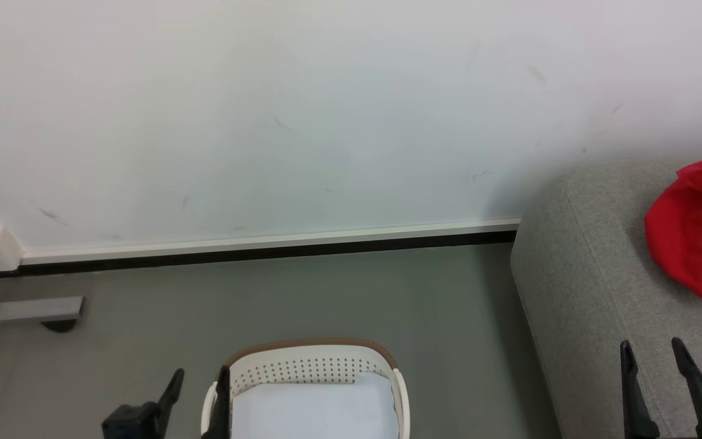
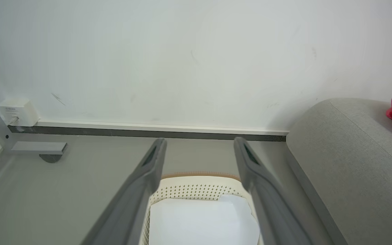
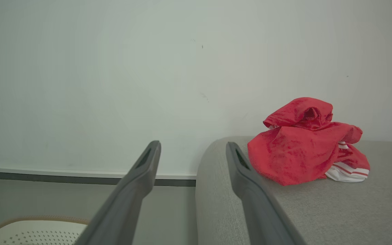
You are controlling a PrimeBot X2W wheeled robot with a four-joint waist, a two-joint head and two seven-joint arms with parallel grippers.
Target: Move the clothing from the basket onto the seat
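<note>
Clothing (image 3: 306, 144): red heap on seat (image 1: 576, 286), ahead and to right of right pincer (image 1: 651, 343). Both pincers spread wide, empty. Basket (image 1: 311, 366) just below left pincer (image 1: 202, 369), white pad (image 1: 311, 408) showing inside (near part out of frame). Judgement: task near done. Check basket's hidden part before stopping; pinch red cloth only, leave pad.

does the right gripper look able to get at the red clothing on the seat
Probably yes: the right gripper is open and empty, and only bare seat lies between it and the clothing.
</note>
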